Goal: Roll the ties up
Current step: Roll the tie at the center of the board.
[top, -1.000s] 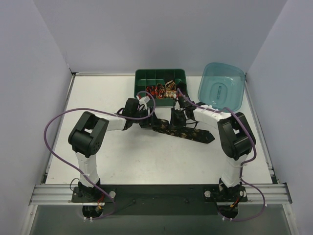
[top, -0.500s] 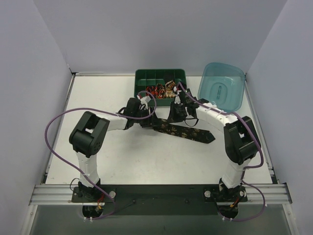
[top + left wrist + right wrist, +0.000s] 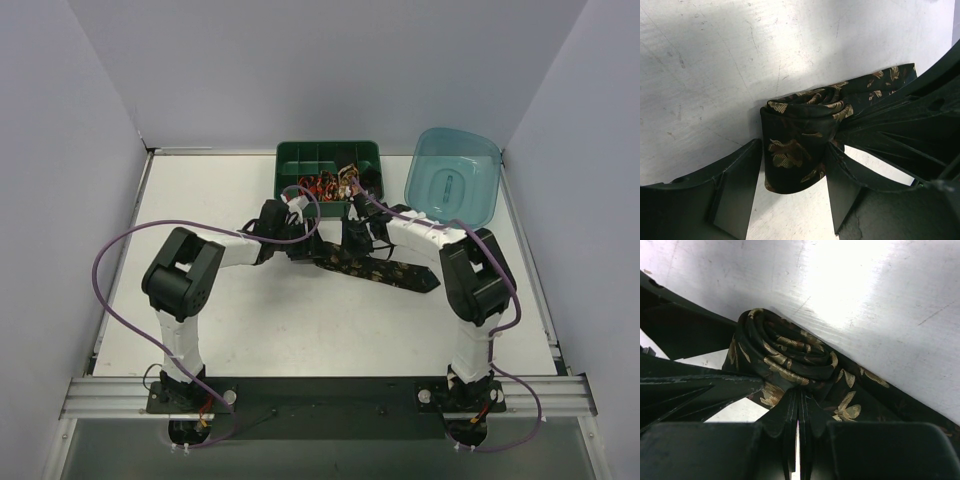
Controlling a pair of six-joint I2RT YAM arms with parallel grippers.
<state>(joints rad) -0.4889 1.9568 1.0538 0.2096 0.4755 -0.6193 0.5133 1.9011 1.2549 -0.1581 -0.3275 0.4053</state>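
Observation:
A black tie point(image 3: 385, 270) with gold motifs lies across the table's middle, its left end rolled into a coil point(image 3: 800, 135). My left gripper point(image 3: 794, 145) point(image 3: 303, 247) stands astride that coil, one finger touching each side, so it is shut on the roll. The right gripper point(image 3: 799, 392) point(image 3: 352, 240) is shut, its joined fingertips pressed against the coil's point(image 3: 785, 360) edge where the flat strip point(image 3: 880, 400) leaves it. No fabric shows between them. Small rolled ties point(image 3: 335, 185) sit in the tray.
A dark green compartment tray point(image 3: 300, 152) stands at the back, just behind both grippers. A translucent teal tub point(image 3: 455, 180) sits at the back right. Purple cables loop from both arms over the table.
The right gripper lifted toward the tray, then came back down and left onto the coil. The left jaws closed slightly around the roll.

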